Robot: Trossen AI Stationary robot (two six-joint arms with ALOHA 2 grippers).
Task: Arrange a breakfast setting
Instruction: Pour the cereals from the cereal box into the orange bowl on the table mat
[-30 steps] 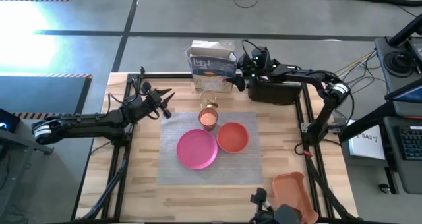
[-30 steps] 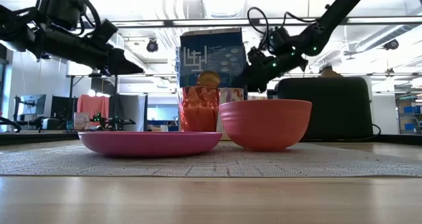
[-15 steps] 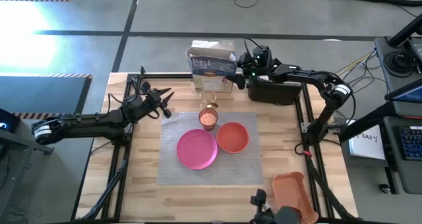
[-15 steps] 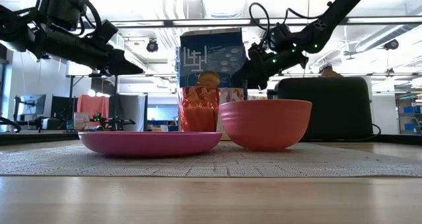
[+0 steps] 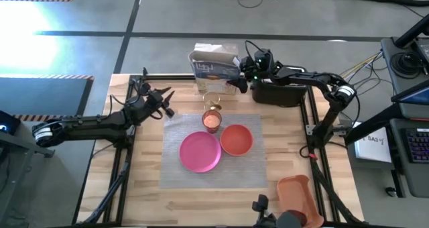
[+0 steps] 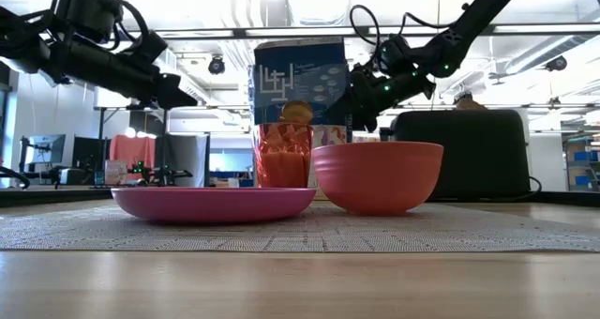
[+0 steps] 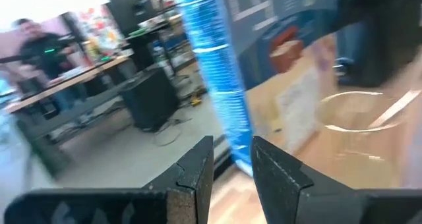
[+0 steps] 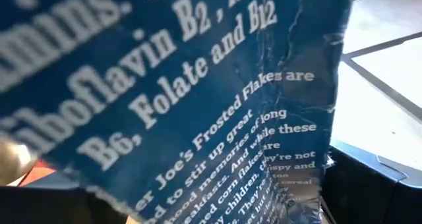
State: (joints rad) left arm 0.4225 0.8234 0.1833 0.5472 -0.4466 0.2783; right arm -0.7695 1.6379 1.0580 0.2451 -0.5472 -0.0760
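Between the right gripper's [image 5: 240, 84] jaws a blue cereal box [image 5: 216, 64] is sitting, not yet gripped, beside the black toaster [image 5: 280, 91]; the low view is showing the box standing upright behind the cup, while the right wrist view is filling with its printed panel and nothing else. Just ahead of the left gripper's [image 5: 169, 98] jaws, which are standing narrowly apart and holding nothing, the clear glass [image 5: 212, 100] is resting on the counter [image 5: 147, 188]; only the left wrist view is showing its rim close before the fingers [image 7: 191, 174]. Beyond the glass, on the grey placemat [image 5: 251, 171], the small orange cup [image 5: 212, 121], pink plate [image 5: 200, 151] and orange bowl [image 5: 236, 139] are sitting close together. An orange tray [image 5: 299, 194] is lying well apart from both jaws.
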